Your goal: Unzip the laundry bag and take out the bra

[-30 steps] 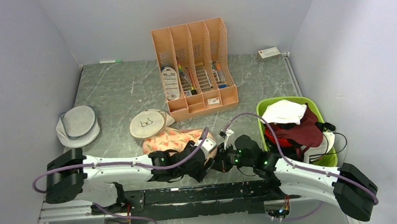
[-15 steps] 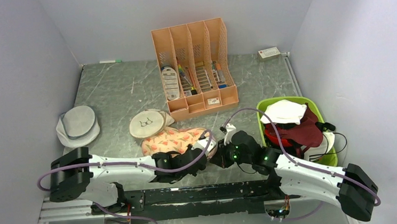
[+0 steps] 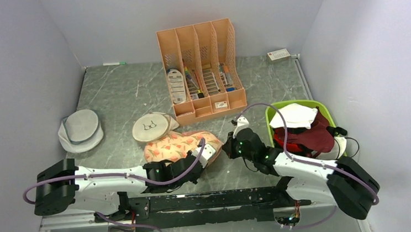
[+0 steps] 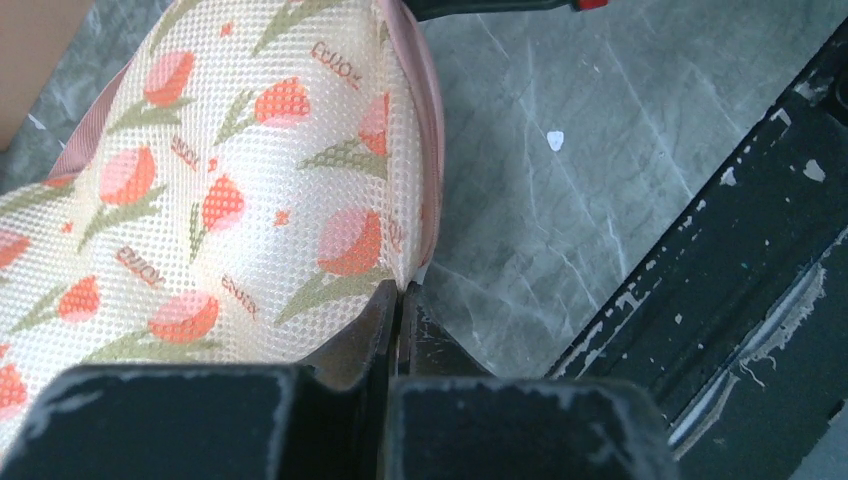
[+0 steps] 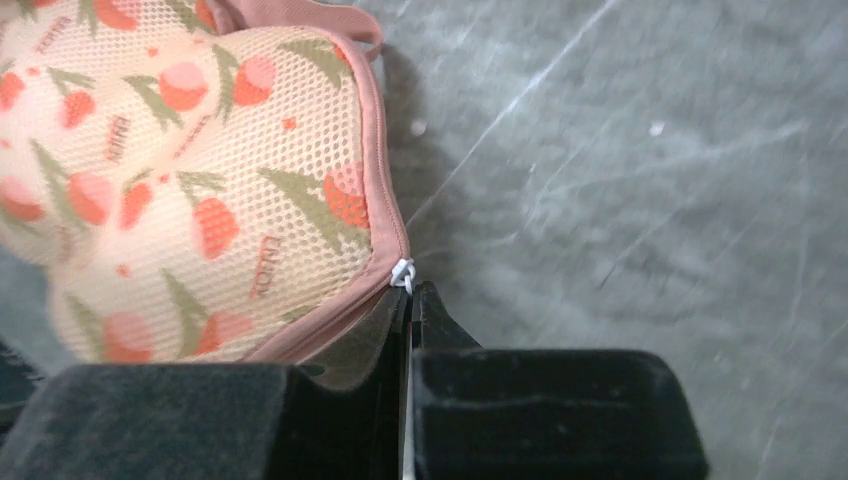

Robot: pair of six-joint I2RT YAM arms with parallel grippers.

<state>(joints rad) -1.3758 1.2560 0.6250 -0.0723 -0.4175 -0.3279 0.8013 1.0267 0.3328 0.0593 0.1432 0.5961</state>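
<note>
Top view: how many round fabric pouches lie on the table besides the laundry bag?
2: grey-white pouch near the left wall; beige glasses-print pouch just beyond the laundry bag.

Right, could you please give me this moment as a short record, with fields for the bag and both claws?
laundry bag: flat on the table, flower print up
left claw: shut on the bag's edge
right claw: shut on the white zip pull
bra: not in sight
round beige pouch: on the bag's far side
green basket: right of the bag, holding clothes
</note>
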